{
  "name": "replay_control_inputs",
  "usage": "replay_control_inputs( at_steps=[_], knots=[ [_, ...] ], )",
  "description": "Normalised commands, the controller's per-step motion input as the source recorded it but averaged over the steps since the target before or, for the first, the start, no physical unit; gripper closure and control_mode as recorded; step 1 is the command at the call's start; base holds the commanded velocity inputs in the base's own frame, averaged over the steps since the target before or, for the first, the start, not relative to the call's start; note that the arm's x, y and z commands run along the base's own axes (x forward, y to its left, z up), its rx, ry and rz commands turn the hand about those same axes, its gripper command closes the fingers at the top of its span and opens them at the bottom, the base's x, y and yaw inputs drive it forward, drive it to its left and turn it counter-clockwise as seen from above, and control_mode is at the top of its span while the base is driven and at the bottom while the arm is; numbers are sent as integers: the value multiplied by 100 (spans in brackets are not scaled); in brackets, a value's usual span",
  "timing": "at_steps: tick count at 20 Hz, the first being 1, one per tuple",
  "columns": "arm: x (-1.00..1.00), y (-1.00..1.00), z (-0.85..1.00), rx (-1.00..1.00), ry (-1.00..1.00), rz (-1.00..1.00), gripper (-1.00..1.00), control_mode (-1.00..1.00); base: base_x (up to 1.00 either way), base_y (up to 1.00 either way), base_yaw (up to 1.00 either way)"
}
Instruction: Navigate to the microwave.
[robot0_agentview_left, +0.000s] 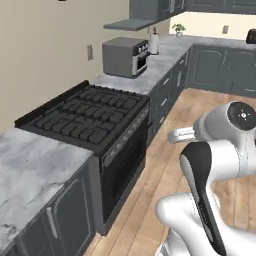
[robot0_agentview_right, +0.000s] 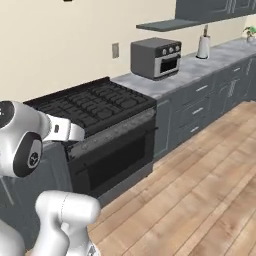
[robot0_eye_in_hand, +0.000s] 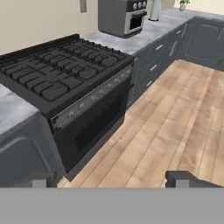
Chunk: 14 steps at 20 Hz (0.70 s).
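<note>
The microwave is out of view. In the hand view my gripper (robot0_eye_in_hand: 113, 180) is open: its two dark fingertips (robot0_eye_in_hand: 40, 179) stand far apart with nothing between them. It hangs above the wood floor (robot0_eye_in_hand: 175, 113), in front of the black stove (robot0_eye_in_hand: 57, 74) and a little to its right. My white arm (robot0_agentview_left: 215, 165) is folded close to the base.
The black gas stove (robot0_agentview_left: 85, 117) sits in a grey marble counter (robot0_agentview_left: 30, 170). Farther along stand a small grey countertop oven with knobs (robot0_agentview_left: 125, 56), a paper towel roll (robot0_agentview_left: 154, 42) and a plant (robot0_agentview_left: 178, 28). A black toaster (robot0_agentview_left: 251, 36) sits on the far counter. Open floor (robot0_agentview_right: 210, 175) lies to the right.
</note>
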Motion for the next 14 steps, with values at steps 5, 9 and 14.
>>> replay_control_inputs(
  at_steps=[5, 9, 14],
  knots=[
    [0, 0, 0, 0, 0, 0, -100, 100, 36, 5, -80],
    [0, 0, 0, 0, 0, 0, -100, 100, 100, 1, -50],
    [0, 0, 0, 0, 0, 0, -100, 100, 100, -13, -12]
  ],
)
